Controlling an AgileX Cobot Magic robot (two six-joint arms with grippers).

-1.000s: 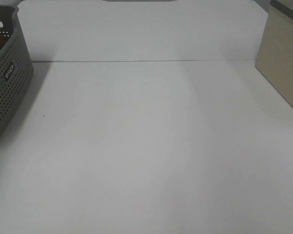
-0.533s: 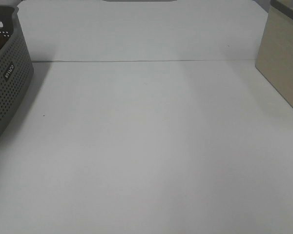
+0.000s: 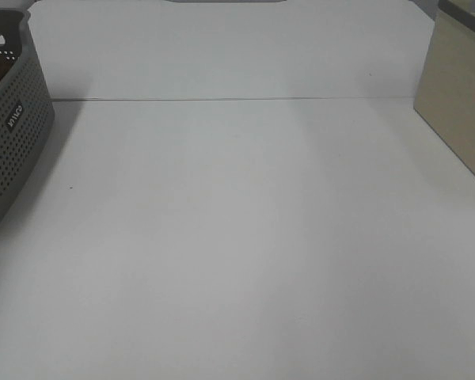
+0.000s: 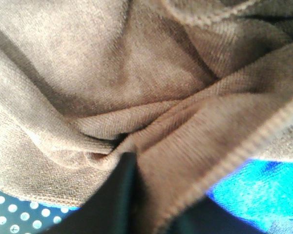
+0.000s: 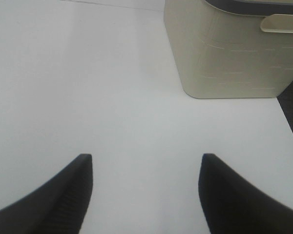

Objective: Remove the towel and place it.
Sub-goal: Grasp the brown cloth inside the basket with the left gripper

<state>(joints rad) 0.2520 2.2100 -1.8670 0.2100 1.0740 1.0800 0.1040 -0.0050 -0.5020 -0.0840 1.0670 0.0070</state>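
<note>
Overhead: grey perforated basket (image 3: 12, 134) sat at the table's (image 3: 237, 237) left edge near the far corner, and a beige bin (image 3: 459, 103) at the right edge near the far corner. Only a sliver of the basket's inside showed there, and the bin's inside was hidden

Left wrist view: brown towel (image 4: 136, 73) filled almost the whole shot, bunched in deep folds with a stitched hem running across. Dotted basket wall showed at one corner, and something bright blue (image 4: 249, 190) lay under the towel; couldn't tell what. Left gripper (image 4: 132, 168) was buried in the cloth with two dark fingers (image 4: 121, 195) visible and folds converging at their tips. It was nearly shut; couldn't tell if it was still closing

Right gripper (image 5: 146, 170) was part open, holding nothing, over bare table just short of the bin
</note>
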